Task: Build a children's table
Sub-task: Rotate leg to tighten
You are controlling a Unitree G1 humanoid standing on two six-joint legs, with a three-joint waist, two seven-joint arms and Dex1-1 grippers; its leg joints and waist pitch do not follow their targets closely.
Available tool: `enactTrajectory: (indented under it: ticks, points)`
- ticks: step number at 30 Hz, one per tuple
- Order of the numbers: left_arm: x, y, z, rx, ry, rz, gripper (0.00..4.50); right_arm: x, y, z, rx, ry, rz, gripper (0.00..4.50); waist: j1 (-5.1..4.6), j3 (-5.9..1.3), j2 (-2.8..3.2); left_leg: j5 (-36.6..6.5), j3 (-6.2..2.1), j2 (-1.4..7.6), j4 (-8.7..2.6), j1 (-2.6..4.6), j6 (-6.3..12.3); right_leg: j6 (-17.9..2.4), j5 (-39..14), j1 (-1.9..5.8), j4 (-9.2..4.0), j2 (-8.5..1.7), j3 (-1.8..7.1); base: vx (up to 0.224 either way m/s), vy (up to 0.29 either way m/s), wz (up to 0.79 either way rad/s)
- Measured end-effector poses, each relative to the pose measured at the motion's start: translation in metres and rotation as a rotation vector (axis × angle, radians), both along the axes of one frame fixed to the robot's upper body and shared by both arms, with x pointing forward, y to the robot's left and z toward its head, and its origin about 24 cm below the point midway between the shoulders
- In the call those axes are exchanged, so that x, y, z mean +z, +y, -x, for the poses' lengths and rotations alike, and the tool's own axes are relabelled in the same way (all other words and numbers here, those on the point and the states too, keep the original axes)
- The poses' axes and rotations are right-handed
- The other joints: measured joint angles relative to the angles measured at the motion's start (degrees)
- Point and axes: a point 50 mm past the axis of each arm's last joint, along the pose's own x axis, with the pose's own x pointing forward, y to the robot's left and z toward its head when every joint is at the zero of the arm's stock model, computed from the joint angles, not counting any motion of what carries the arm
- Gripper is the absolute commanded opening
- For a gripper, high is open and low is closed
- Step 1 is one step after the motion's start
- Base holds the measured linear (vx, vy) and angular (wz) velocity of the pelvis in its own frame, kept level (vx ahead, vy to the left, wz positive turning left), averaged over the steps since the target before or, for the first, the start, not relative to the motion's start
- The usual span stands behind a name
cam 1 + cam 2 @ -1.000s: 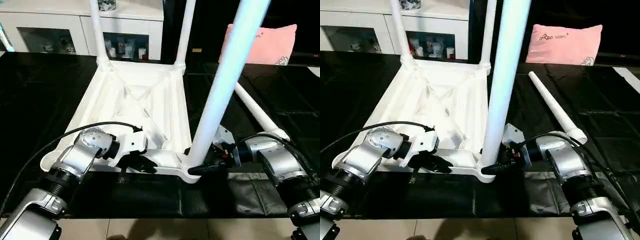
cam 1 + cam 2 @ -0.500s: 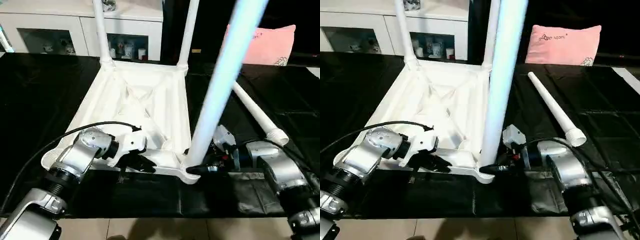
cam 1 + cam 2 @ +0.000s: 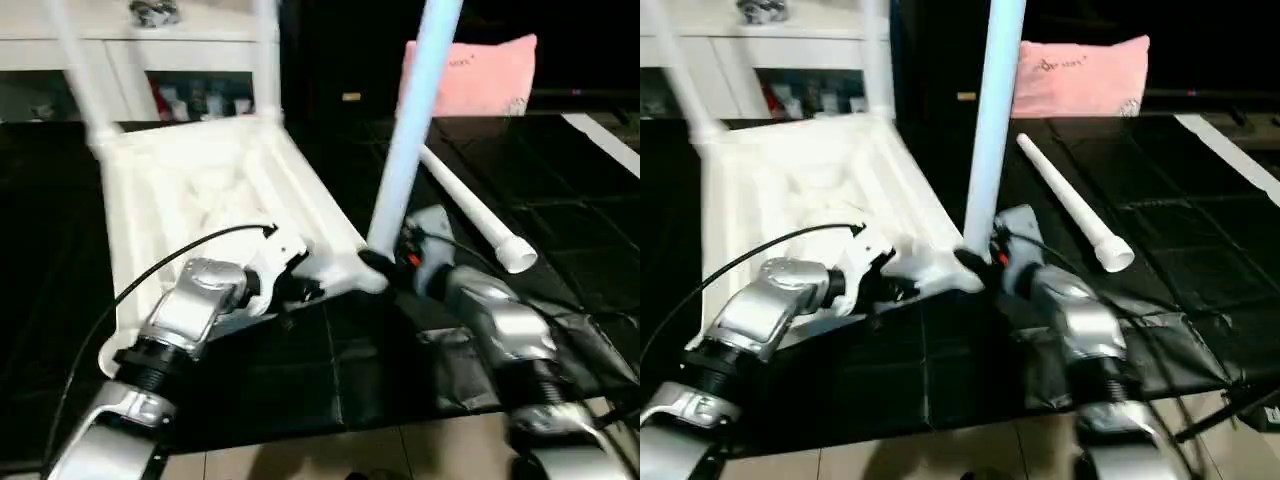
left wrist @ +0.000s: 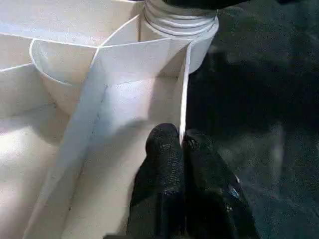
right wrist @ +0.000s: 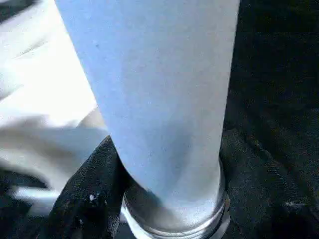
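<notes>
Left gripper [image 4: 182, 144] pinched shut on thin side wall of the upside-down white tabletop [image 3: 190, 190], ribbed underside up, on the black surface [image 3: 330, 380]. Right gripper [image 3: 385, 268] at the near corner socket, black fingers [image 5: 87, 199] clamped around base of the upright leg [image 3: 410, 130], just above its threaded collar. Loose leg [image 3: 470, 215] lies flat beside it, to the right. Two more legs [image 3: 265, 50] stand in the far corners. Beyond: white cabinet [image 3: 130, 80], pink pillow [image 3: 470, 75].

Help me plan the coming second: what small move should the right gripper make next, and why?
Probably open to release the near leg, then turn back for a fresh grip: the right gripper grips its base, threads still show, and the left gripper pinches the tabletop rim, steadying it.
</notes>
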Motion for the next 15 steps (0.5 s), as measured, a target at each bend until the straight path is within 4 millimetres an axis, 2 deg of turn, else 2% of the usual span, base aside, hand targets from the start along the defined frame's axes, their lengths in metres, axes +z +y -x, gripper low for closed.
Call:
enactTrajectory:
  ticks: [7, 8, 12, 13, 15]
  points:
    - [0.0017, -0.0039, 0.0015, 0.026, -0.015, -0.015, 0.00, 0.0043, 0.0068, -0.0024, -0.034, -0.026, 0.053, 2.49, 0.70, 0.00, 0.01, -0.05, 0.04, -0.01, -0.04, -0.06, 0.18, -0.19, -0.09, -0.06, 0.00, -0.01, 0.04, 0.000, 0.000, 0.00]
    - [0.0021, -0.0043, 0.0018, 0.022, -0.023, -0.028, 0.00, 0.0061, 0.0069, -0.0019, -0.032, -0.038, 0.059, 3.03, 0.67, 0.01, 0.00, -0.05, 0.06, -0.01, -0.04, -0.06, 0.18, -0.18, -0.10, -0.06, 0.00, -0.01, 0.06, 0.000, 0.000, 0.00]
    - [0.0031, -0.0037, 0.0023, 0.013, -0.037, -0.054, 0.00, 0.0075, 0.0108, 0.0019, -0.014, -0.061, 0.045, 3.05, 0.62, 0.01, 0.00, -0.10, 0.06, 0.00, -0.04, -0.01, 0.08, 0.00, -0.20, -0.05, 0.02, -0.01, 0.06, 0.000, 0.000, 0.00]
    - [0.0032, -0.0030, 0.0027, 0.008, -0.037, -0.057, 0.00, 0.0070, 0.0104, 0.0028, -0.012, -0.062, 0.044, 3.38, 0.63, 0.01, 0.00, -0.17, 0.06, 0.00, -0.04, -0.01, -0.04, 0.00, -0.20, -0.05, 0.02, -0.01, 0.06, 0.000, 0.000, 0.00]
    - [0.0036, -0.0021, 0.0031, -0.002, -0.038, -0.060, 0.00, 0.0069, 0.0095, 0.0046, -0.001, -0.066, 0.042, 3.47, 0.65, 0.01, 0.00, -0.20, 0.06, -0.01, -0.04, -0.02, -0.08, 0.00, -0.20, -0.05, 0.02, -0.01, 0.06, 0.000, 0.000, 0.00]
